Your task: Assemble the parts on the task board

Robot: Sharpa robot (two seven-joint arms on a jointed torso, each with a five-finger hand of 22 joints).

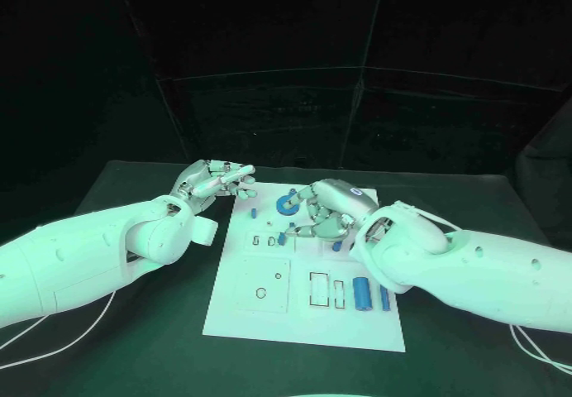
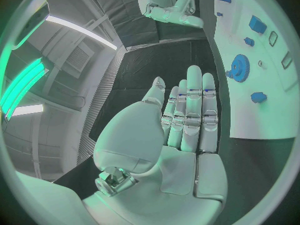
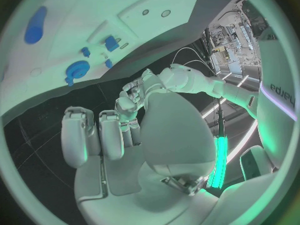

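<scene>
Two empty robot hands, left (image 1: 218, 181) open, right (image 1: 324, 208) curled, above the task board (image 1: 269, 310).

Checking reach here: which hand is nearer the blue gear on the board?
Right. The right hand hovers right beside the gear; the left hand sits off the board's far left corner.

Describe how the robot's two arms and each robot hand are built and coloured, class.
Both arms are smooth, rounded white shells. The left robot hand and right robot hand are silver, many-fingered and segmented, with pale palm plates. Thin white cables trail along each arm. Dark lettering marks a white shell in the right wrist view.
</scene>
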